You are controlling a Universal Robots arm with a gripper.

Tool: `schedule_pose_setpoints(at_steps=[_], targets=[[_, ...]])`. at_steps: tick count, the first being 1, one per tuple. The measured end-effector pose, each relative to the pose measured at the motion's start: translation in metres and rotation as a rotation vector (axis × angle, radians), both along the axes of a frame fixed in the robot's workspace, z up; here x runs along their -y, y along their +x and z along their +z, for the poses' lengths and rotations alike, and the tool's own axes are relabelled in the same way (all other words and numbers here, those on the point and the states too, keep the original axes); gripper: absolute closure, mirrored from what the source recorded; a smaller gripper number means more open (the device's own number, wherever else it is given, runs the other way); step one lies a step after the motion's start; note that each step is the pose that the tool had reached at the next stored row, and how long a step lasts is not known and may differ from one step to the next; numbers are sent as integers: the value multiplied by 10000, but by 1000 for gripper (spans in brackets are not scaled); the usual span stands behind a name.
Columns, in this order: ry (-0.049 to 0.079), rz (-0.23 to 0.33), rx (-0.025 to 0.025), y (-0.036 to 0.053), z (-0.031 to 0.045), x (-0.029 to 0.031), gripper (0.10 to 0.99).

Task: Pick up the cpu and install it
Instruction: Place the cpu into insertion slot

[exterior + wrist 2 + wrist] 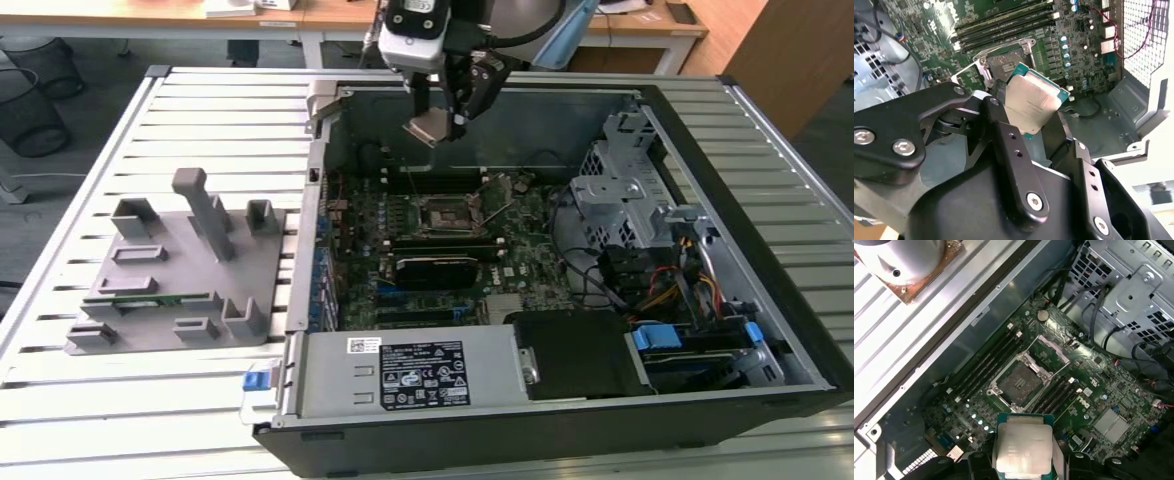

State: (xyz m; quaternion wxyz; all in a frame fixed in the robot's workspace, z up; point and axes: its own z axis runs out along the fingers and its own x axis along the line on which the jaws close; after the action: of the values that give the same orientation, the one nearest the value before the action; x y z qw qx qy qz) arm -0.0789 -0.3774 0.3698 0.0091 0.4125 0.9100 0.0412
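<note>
Exterior view overlooks the case (534,435); both wrist views share its socket (1019,382) (1004,60).

The cpu (1031,102) showed a brushed, silvery metal lid of matt sheen on a green board edge. The gripper (1028,110) had smooth black fingers (1010,150), satin-glossy, with bright metal screws (1034,201). The fixture (174,290) was matt grey plastic; the table (134,400), pale ribbed metal; the motherboard (1094,390), dark green, faintly glossy.

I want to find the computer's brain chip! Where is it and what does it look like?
Find the big open computer case on the slatted table. Above its far side in the exterior view, the gripper holds the cpu, a small flat square. Unlike the dark socket on the motherboard below, it has a shiny silver top and hangs in the air.
</note>
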Motion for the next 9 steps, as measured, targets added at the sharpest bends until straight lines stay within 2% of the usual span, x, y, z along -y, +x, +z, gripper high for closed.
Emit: schedule_pose_setpoints(at_steps=[9], targets=[[0,-1494,-1,0,-11,-1,557]])
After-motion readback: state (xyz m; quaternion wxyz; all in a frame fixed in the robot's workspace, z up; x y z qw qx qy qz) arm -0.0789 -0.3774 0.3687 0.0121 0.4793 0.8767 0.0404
